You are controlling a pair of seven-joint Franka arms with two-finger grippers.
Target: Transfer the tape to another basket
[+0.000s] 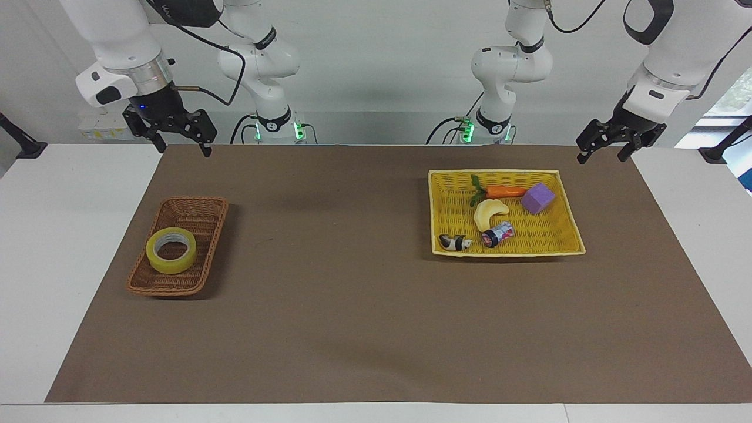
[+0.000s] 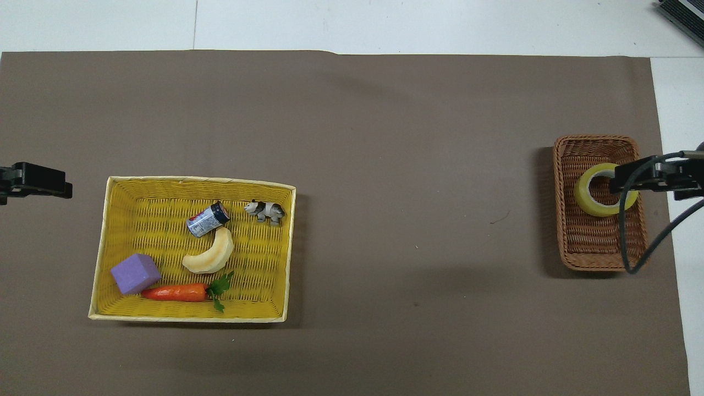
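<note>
The yellow tape (image 1: 170, 268) lies flat in the small brown wicker basket (image 1: 197, 203) at the right arm's end of the table. It also shows in the overhead view (image 2: 584, 201), in the same basket (image 2: 599, 247). My right gripper (image 1: 183, 150) is open and empty, raised high above that end of the mat and well apart from the tape. In the overhead view my right gripper (image 2: 654, 177) covers part of the roll. My left gripper (image 1: 600, 158) is open and empty and waits in the air beside the yellow tray; its tip shows in the overhead view (image 2: 38, 187).
A flat yellow woven tray (image 1: 505, 253) toward the left arm's end holds a carrot (image 1: 505, 191), a purple block (image 1: 537, 198), a pale crescent toy (image 1: 489, 214), a small can (image 1: 498, 234) and a panda figure (image 1: 455, 242). A brown mat (image 1: 352, 294) covers the table.
</note>
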